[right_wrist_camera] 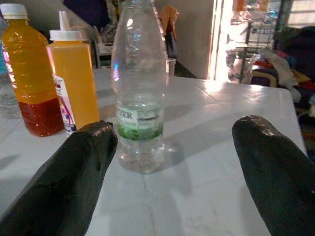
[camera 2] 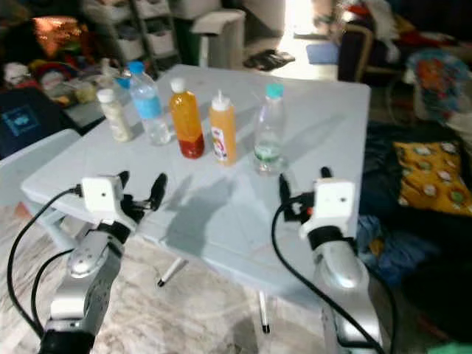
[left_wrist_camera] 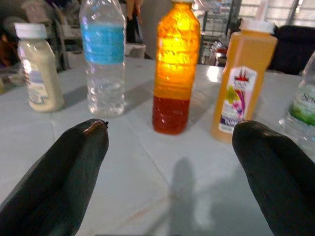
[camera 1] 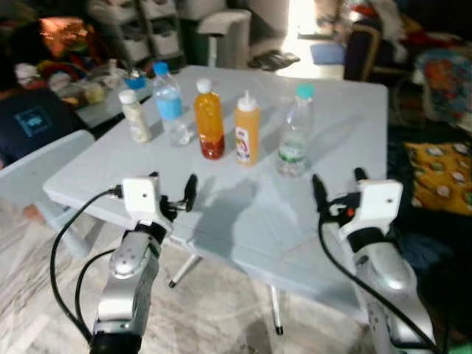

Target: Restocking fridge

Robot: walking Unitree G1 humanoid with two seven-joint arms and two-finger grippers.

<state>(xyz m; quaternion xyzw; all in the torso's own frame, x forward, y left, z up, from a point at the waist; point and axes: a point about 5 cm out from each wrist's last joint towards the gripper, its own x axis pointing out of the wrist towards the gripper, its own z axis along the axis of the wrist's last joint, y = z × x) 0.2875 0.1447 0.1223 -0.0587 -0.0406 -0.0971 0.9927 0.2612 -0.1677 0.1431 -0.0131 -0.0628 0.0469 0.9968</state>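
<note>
**Five bottles lined up, both grippers spread and moving at the table's near edge**

Five bottles are found standing upright in a loose row on the pale folding table (camera 1: pixel 346 133): a small white-capped bottle of creamy sauce (camera 1: pixel 135 116), a blue-labelled water bottle (camera 1: pixel 169 105), an orange-and-red juice bottle (camera 1: pixel 209 119), a yellow squeeze bottle with a nozzle cap (camera 1: pixel 247 128), and a clear green-capped water bottle (camera 1: pixel 295 133). They are set apart from one another, which is judged to leave room for fingers to pass on either side of each.

The left gripper (camera 1: pixel 172 198) is over the near edge with its fingers (left_wrist_camera: pixel 74 167) released wide and nothing grasped; the juice bottle is framed between them. The right gripper (camera 1: pixel 336 190) is likewise spread and empty, aimed so that the clear water bottle sits just inside its left finger (right_wrist_camera: pixel 78 167). No bottle is touched.

No fridge can be made out. To the robot's left a pale chair (camera 1: pixel 29 173) stands close against the table; to its right cushions and cloth (camera 1: pixel 439 173) lie on the floor, and shelving with clutter (camera 1: pixel 147 29) is seen beyond. These are judged likely to narrow any path away from the table.
</note>
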